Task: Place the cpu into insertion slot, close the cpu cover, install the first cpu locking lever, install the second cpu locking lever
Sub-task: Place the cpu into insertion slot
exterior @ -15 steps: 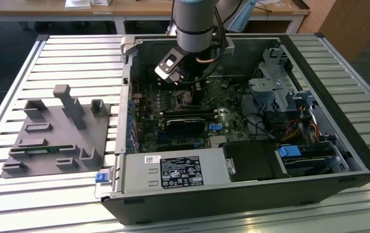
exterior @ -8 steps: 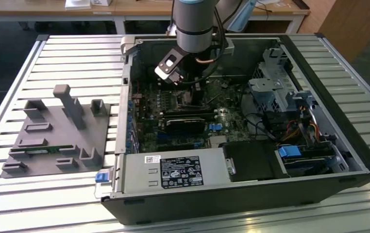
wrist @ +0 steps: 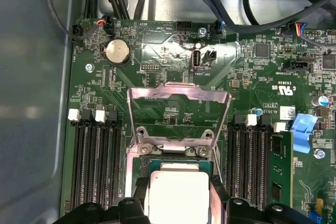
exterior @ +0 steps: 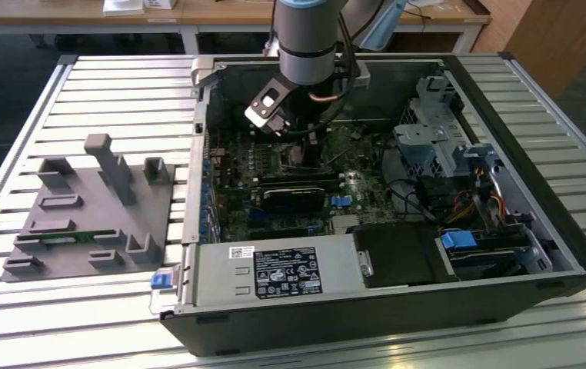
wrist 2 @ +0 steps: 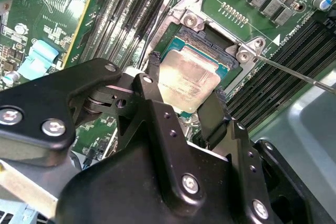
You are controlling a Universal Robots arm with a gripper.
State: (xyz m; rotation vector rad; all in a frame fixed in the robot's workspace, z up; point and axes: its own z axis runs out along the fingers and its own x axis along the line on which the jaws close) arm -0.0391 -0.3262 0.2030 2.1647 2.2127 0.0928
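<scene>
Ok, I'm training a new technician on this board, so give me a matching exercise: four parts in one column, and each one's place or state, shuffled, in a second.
1. silver-grey square cpu chip
2. thin silvery metal cover frame
3. round silver coin battery
4. long black memory slots

A. swung open, off the black socket
B. in rows on both sides of the socket
C. clamped in the black gripper
D. alone on the green board, beyond the open frame

Pairs: 1-C, 2-A, 3-D, 4-B.

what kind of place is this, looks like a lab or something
Probably a robotics lab or test bench: an open computer case lies on a slatted metal table, a grey fixture block beside it, wooden desks behind, and the arm's pincer holds the cpu over its motherboard.
</scene>
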